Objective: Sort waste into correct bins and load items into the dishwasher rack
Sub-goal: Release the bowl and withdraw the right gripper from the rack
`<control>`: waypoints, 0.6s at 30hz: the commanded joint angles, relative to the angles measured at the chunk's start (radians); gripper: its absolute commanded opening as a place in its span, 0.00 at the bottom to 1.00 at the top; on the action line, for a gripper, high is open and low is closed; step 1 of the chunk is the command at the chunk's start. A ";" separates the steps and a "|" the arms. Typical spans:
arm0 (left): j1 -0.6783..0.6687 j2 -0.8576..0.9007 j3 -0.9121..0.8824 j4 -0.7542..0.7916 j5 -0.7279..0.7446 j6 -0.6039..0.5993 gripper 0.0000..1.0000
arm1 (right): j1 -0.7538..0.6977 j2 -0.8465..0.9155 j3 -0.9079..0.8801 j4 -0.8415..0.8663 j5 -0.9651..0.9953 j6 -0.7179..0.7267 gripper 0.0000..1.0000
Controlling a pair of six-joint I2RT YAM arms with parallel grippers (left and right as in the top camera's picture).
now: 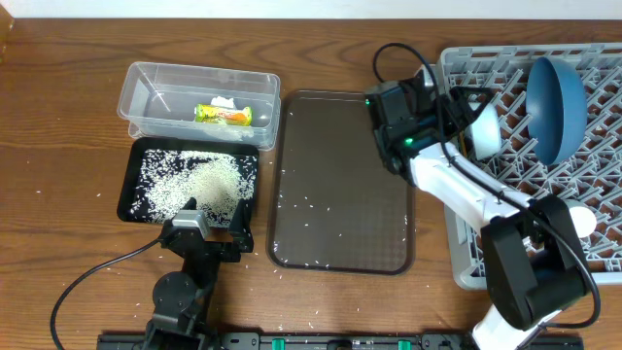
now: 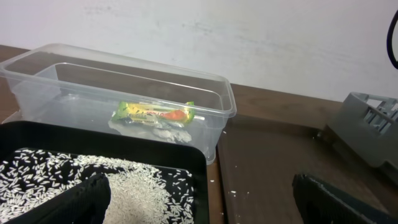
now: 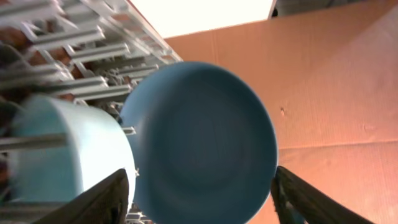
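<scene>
At rack's (image 1: 486,56) edge, right jaws released near upright bowl (image 1: 556,109), left jaws spread at black tray's (image 2: 74,138) rim

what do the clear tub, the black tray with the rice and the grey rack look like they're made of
Clear rectangular tub: likely thin glossy plastic; its walls are see-through and its rim is rolled.
Shallow black rectangular tray: probably plastic, semi-gloss; there is a faint sheen along its rim.
Large grey lattice rack: moulded plastic, matte; it is one uniform colour with open grid walls.
</scene>
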State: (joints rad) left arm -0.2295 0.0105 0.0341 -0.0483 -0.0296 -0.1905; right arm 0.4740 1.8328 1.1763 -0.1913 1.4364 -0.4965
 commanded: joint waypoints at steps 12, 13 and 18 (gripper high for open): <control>0.006 -0.006 -0.030 -0.020 -0.005 -0.009 0.96 | 0.322 -0.574 0.002 -0.288 -0.328 0.246 0.89; 0.006 -0.006 -0.030 -0.020 -0.005 -0.009 0.96 | 0.353 -0.632 0.002 -0.359 -0.424 0.300 0.91; 0.006 -0.006 -0.030 -0.020 -0.005 -0.009 0.96 | 0.427 -0.844 0.002 -0.603 -0.906 0.496 0.99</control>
State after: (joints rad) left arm -0.2295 0.0105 0.0341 -0.0483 -0.0296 -0.1905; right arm 0.8795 1.0496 1.1809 -0.7605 0.8635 -0.1642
